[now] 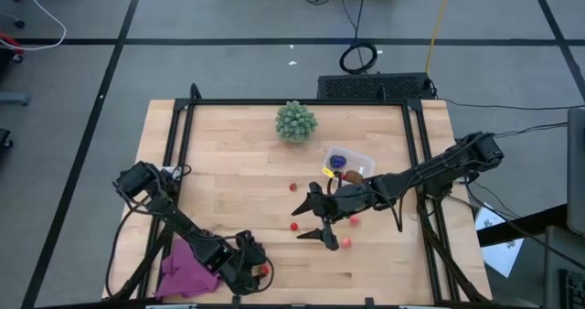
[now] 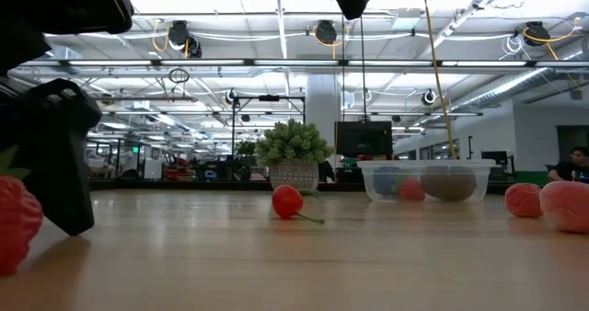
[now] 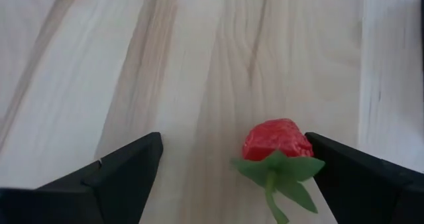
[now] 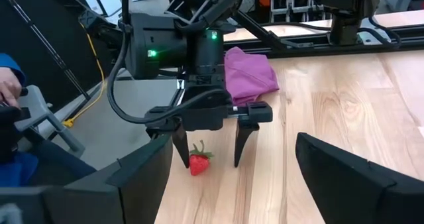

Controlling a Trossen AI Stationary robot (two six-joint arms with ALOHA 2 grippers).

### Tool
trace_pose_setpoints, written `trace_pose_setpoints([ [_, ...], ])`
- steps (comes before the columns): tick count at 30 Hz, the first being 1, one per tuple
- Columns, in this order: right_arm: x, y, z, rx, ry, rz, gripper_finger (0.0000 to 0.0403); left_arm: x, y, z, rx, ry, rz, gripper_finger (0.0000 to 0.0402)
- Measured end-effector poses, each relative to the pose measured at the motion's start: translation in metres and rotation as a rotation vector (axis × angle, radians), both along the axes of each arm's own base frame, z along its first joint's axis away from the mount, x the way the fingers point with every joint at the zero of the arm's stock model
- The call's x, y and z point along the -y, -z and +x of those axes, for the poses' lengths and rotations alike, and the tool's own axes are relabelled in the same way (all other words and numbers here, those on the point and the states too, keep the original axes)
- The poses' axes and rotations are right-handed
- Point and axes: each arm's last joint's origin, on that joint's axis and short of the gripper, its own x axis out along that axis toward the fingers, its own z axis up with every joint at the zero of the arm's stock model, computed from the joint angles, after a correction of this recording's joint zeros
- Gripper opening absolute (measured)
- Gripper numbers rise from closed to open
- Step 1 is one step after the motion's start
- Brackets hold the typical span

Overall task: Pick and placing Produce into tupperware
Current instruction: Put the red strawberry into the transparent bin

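Observation:
My left gripper (image 1: 260, 271) is open near the table's near edge, fingers pointing down on either side of a red strawberry (image 3: 277, 141) that lies on the wood, closer to one finger (image 3: 351, 174). The right wrist view shows the same left gripper (image 4: 211, 148) and strawberry (image 4: 197, 163). My right gripper (image 1: 316, 218) is open above mid-table, over bare wood and holding nothing. The clear tupperware (image 1: 351, 161) stands toward the far right, with a purple piece (image 1: 339, 159) and a brown piece (image 1: 353, 175) inside. Loose red berries (image 1: 294, 225) (image 1: 293, 186) (image 1: 347, 243) lie around the right gripper.
A green potted plant (image 1: 296, 122) sits near the far edge. A magenta cloth (image 1: 187, 271) lies at the near left corner beside the left arm. A black frame rail (image 1: 416, 163) borders the table. A person's sleeve (image 4: 10, 85) shows beyond the table.

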Motion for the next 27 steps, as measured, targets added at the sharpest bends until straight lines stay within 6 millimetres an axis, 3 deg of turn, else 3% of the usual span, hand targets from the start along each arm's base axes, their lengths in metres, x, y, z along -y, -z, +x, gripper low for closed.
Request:
trace_pose_setpoints([
  [17,0.0,0.0,0.0,0.003,0.0,0.001,0.0311,-0.016,0.002,0.009,-0.014,0.0,0.082,0.0375],
  [27,0.0,0.0,0.0,0.003,0.0,0.001,0.0311,-0.017,0.002,0.008,-0.021,0.005,0.093,0.0279],
])
